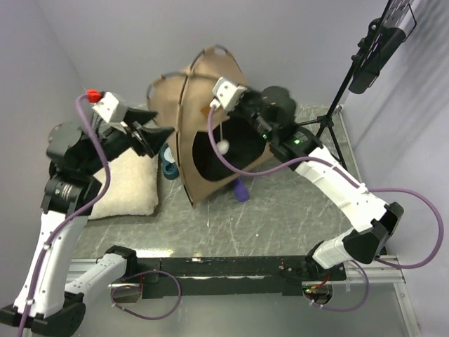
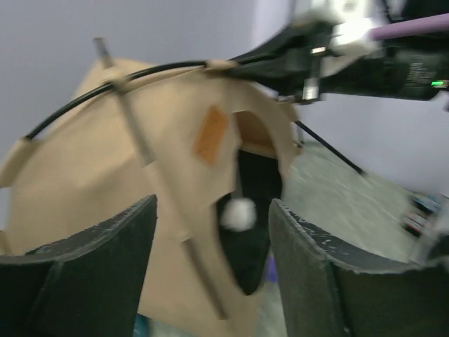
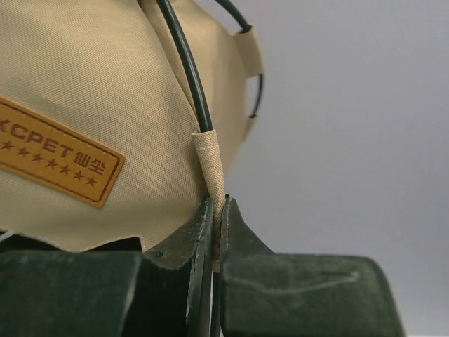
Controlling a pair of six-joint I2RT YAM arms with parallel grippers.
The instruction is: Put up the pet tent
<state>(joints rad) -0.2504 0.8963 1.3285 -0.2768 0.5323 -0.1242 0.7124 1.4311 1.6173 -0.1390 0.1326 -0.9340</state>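
The pet tent (image 1: 200,105) is held tilted above the bench (image 1: 280,203) in the upper middle of the top view. Its long axis runs from the lower edge up to the peak, which points toward the top edge of the frame. The arched doorway (image 1: 231,151) faces the lower right, with the white pompom (image 1: 223,147) hanging in it. Thin dark poles (image 2: 105,88) cross over the tan fabric.

The right pincer (image 3: 217,210) is closed on a fabric sleeve (image 3: 210,165) that carries a pole at the tent's front, just beside the brown label (image 3: 56,158).

The left pincer (image 1: 156,133) hovers at the tent's left side, its fingers (image 2: 91,274) spread apart with nothing between them, clear of the fabric.

A cream pillow (image 1: 130,186) lies at the left of the frame, beside the tent. A small purple thing (image 1: 240,189) lies at the doorway's lower edge.
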